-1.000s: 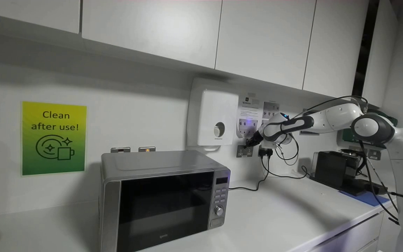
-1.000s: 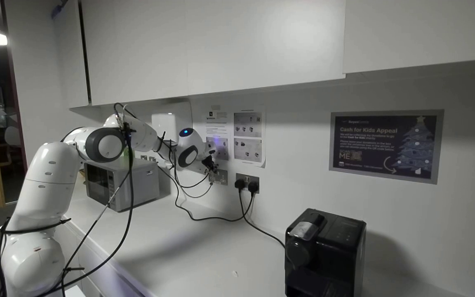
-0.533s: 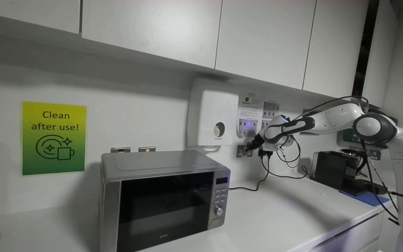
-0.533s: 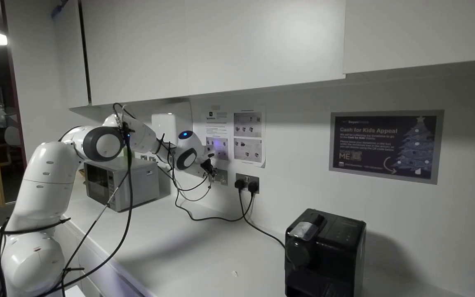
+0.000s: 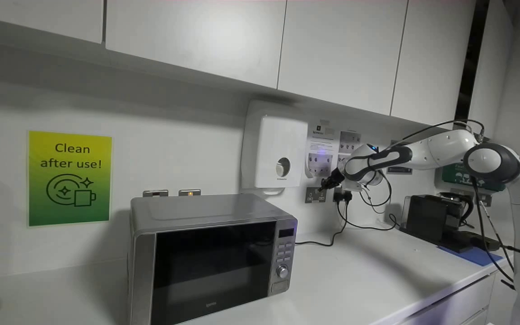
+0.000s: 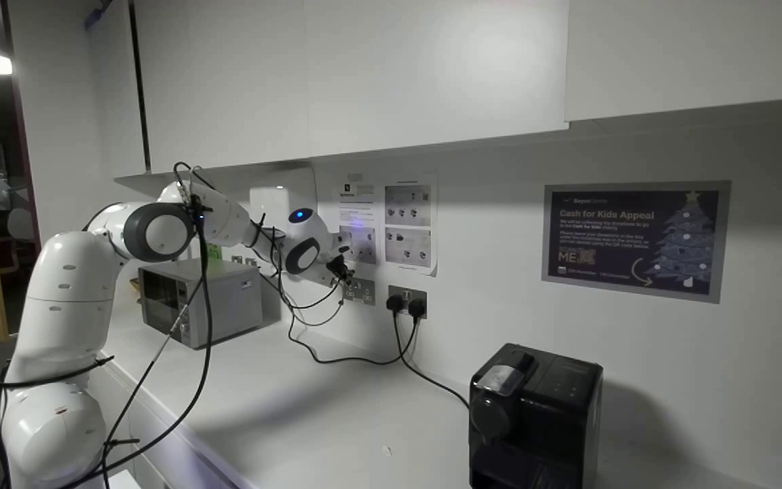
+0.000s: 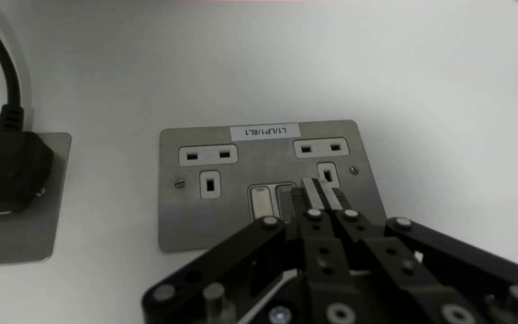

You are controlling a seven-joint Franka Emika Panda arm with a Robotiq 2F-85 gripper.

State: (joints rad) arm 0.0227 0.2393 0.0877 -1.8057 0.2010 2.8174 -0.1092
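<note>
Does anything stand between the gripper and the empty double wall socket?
Nothing visible: in the wrist view the shut gripper faces the wall socket with no object between; whether they touch is unclear. The black plug sits on the neighbouring plate, off to one side.

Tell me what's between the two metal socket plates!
In the wrist view, just white wall separates the plugged plate from the empty plate behind the claw.

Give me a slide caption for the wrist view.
Closed gripper in front of a double socket, with a black plug in the neighbouring wall plate.
</note>
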